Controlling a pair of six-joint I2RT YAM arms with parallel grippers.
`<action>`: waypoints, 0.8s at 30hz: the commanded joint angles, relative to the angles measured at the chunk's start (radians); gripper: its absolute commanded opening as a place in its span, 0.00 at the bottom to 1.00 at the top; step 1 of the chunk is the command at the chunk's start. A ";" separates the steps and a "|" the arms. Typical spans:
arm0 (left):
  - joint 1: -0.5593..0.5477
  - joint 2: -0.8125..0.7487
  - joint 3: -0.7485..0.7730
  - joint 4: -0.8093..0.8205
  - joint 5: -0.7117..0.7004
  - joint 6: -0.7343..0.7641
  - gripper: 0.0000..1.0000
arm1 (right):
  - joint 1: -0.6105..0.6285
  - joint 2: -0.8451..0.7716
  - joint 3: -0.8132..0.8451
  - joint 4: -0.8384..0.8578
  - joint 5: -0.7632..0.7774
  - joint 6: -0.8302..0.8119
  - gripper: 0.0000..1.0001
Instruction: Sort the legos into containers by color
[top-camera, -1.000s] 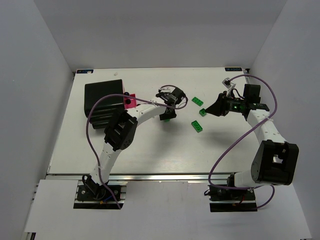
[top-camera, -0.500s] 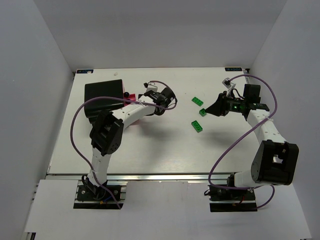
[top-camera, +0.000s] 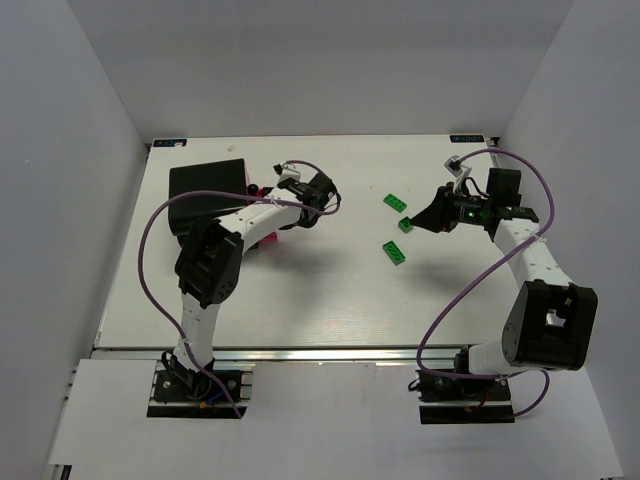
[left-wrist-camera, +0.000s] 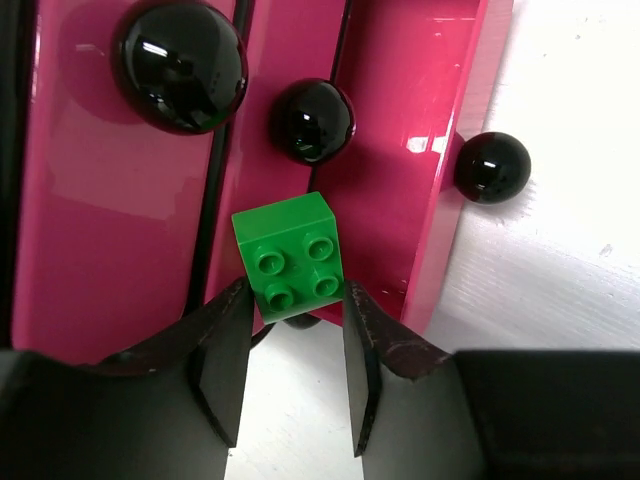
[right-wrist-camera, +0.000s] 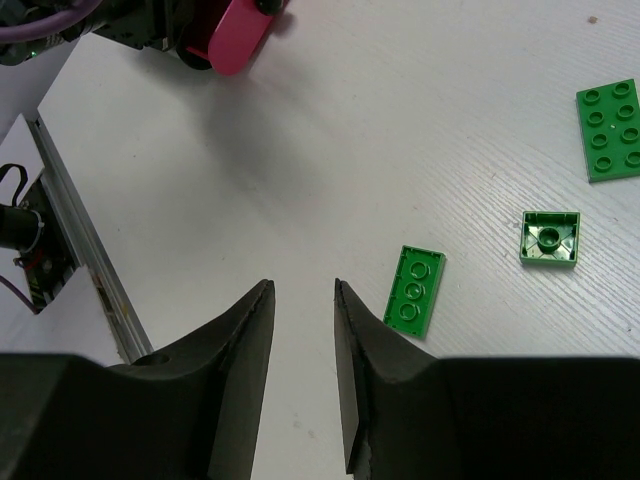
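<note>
**Green brick in transit at the pink box; release not yet made**

Step in hand: delivery of one lego to a container. The left gripper (left-wrist-camera: 296, 295) is clamped on a small green brick (left-wrist-camera: 290, 258), jaws partly closed against its two sides, studs facing the wrist camera. The brick hangs over the knobbed edge of the pink box (left-wrist-camera: 100, 250), beside the black box (top-camera: 205, 195).

Next move, as judged: carry the brick clear of the black knobs (left-wrist-camera: 180, 65) and over the box's opening, then part the jaws. From this close view the opening can be made out.

The right gripper (right-wrist-camera: 300, 300) stands apart and empty above the tabletop (top-camera: 300, 300), touching nothing. Near it lie a long green plate (right-wrist-camera: 415, 290), an upturned green brick (right-wrist-camera: 549, 239) and a wide green plate (right-wrist-camera: 610, 130), all unsorted.
</note>
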 joint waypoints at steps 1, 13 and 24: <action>-0.001 -0.008 0.016 0.007 -0.014 0.018 0.48 | -0.006 -0.021 0.036 0.002 -0.018 -0.011 0.36; -0.001 -0.020 0.032 0.006 0.006 0.041 0.68 | 0.000 -0.012 0.047 -0.013 -0.024 -0.029 0.37; -0.008 -0.539 -0.346 0.559 0.787 0.401 0.17 | 0.183 0.058 0.101 -0.114 0.465 -0.176 0.50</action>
